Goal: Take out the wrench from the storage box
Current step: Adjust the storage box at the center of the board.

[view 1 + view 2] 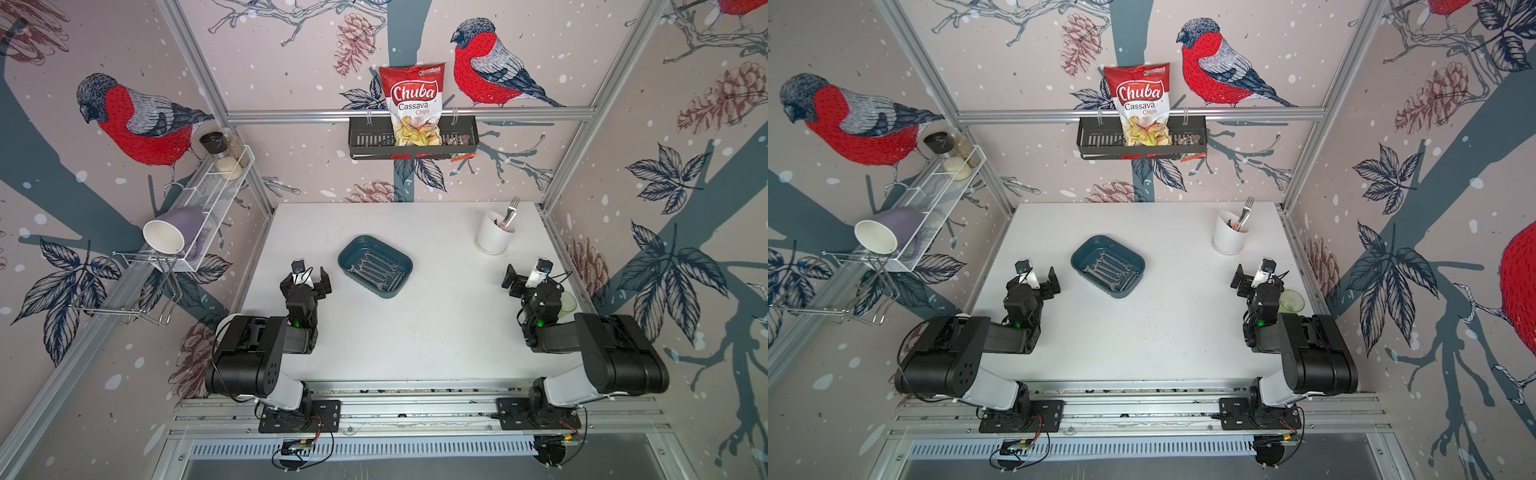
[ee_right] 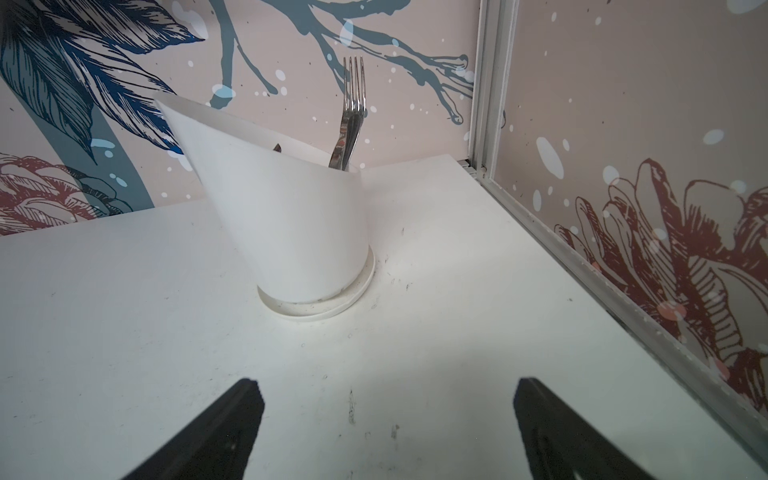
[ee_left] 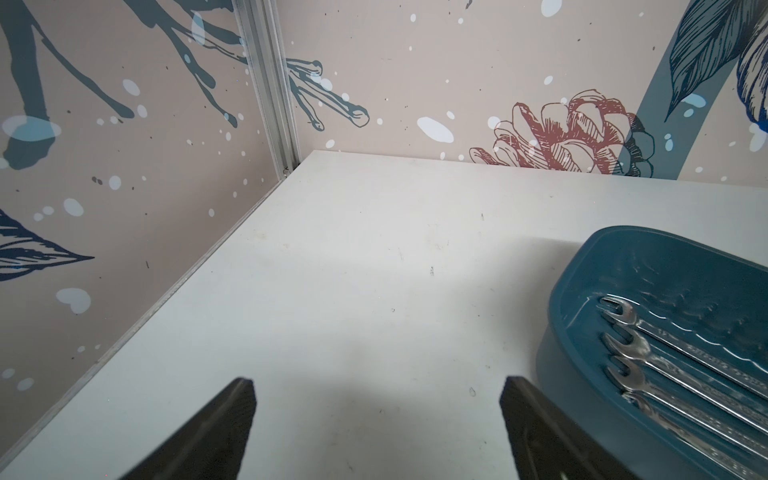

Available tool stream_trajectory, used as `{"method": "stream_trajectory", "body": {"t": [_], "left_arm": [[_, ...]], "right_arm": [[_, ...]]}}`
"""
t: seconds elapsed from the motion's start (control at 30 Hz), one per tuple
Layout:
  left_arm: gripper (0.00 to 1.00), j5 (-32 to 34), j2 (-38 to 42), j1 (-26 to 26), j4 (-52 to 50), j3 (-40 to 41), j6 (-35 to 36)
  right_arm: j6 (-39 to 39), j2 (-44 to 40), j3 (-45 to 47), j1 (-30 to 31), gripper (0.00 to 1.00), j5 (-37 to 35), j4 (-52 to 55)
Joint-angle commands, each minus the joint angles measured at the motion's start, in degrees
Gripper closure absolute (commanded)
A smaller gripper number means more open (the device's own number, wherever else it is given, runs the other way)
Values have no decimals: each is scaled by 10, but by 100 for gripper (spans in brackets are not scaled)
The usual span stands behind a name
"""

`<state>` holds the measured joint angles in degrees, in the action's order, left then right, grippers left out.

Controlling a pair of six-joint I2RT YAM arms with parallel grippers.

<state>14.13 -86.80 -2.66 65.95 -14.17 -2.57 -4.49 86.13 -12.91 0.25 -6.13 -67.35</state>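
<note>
The storage box is a shallow dark teal tray in the middle of the white table, seen in both top views. Several silver wrenches lie side by side on its ribbed floor. My left gripper hovers just left of the box, open and empty. In the left wrist view the left gripper frames bare table, with the box and wrenches beside one finger. My right gripper is open and empty near the right wall, well away from the box.
A white cutlery holder with a fork stands at the back right, ahead of the right gripper. A clear green cup sits beside the right arm. A black wall shelf holds a chips bag; a white wire shelf holds a mug.
</note>
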Motion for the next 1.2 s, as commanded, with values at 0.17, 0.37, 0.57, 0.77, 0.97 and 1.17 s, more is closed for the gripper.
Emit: {"method": "stream_trajectory", "body": {"t": [0.17,0.37,0.57,0.77,0.97,1.17], "left_arm": [[4,130,162,-24,-298,-109,-96],[4,107,207,-24,-603,-269,-337],[5,-77,165,-36,-731,-330,-391],[19,-163,115,-78,-772,-330,-419],[27,-184,60,-105,-764,-335,-428],[41,-207,-8,-119,-749,-360,-421]], "right_arm": [[-27,-131,-98,35,0,-29,239],[-271,-146,-282,51,0,124,537],[-243,1,-446,195,0,179,611],[-192,187,-632,299,0,201,683],[-177,288,-715,328,0,245,680],[-169,353,-771,333,0,276,692]]}}
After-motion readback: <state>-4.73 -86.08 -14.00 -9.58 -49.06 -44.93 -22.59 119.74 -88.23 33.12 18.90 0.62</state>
